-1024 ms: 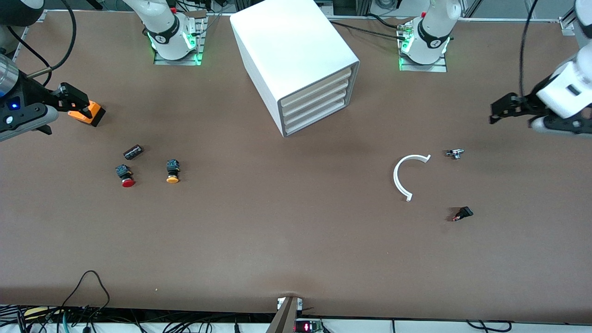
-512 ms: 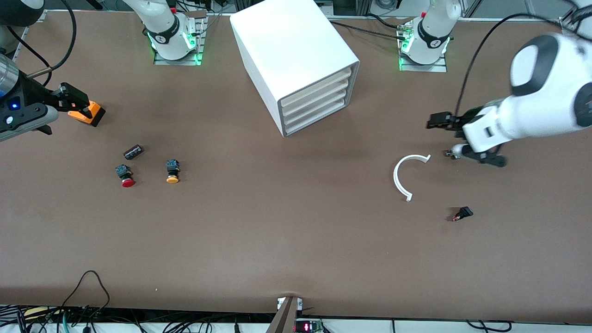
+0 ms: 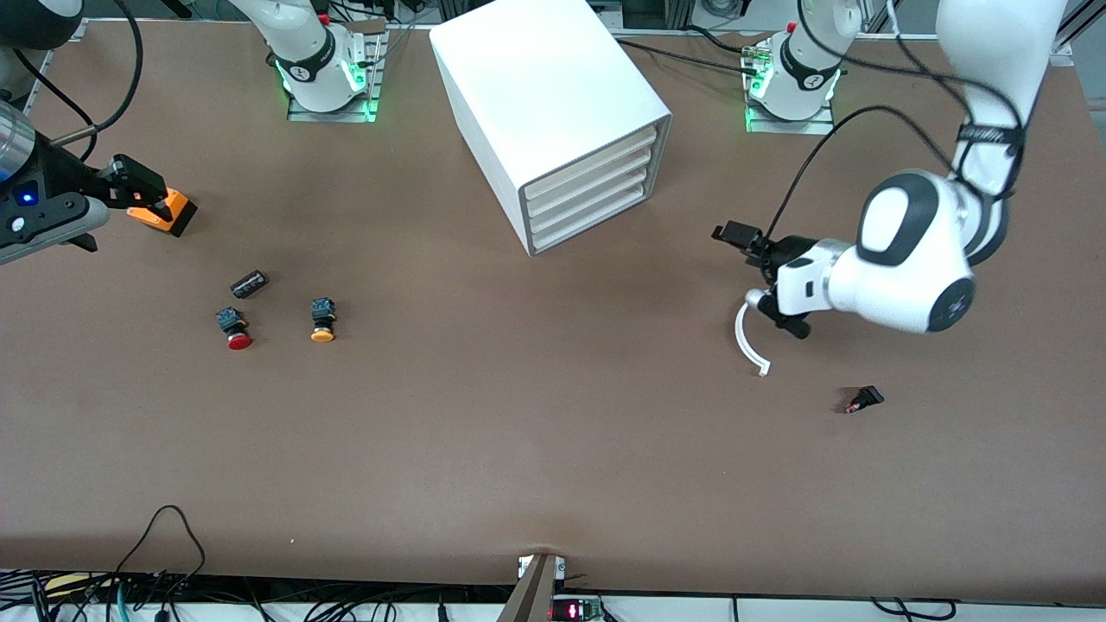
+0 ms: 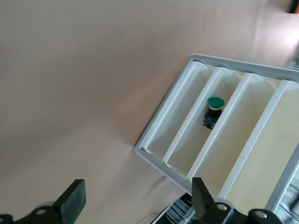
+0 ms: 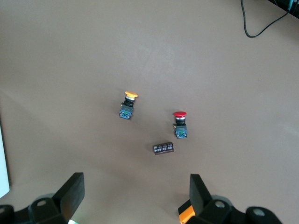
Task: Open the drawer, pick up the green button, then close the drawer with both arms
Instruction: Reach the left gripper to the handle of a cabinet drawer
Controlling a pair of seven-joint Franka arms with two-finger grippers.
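Note:
The white cabinet [image 3: 553,104] stands at the table's middle near the bases, its four cream compartments open at the front. In the left wrist view I look into the cabinet [image 4: 168,116] front; the green-capped button [image 4: 215,105] lies in one of the two middle compartments. My left gripper [image 3: 765,281] hangs open and empty over the table beside the cabinet's front, above a white ring; its jaws [image 4: 137,200] frame bare table. My right gripper [image 3: 108,212] waits open at the right arm's end of the table, holding nothing [image 5: 136,193].
An orange block [image 3: 164,210] lies by the right gripper's finger. A red-capped button [image 3: 233,329], a yellow-capped button [image 3: 322,320] and a dark cylinder [image 3: 249,282] lie nearer the camera. The white C-shaped ring [image 3: 748,341] and a small black part [image 3: 864,399] lie toward the left arm's end.
The left arm has swung in from the table's end toward the cabinet, its gripper now over the white ring and covering a small metal part. The right arm has not moved.

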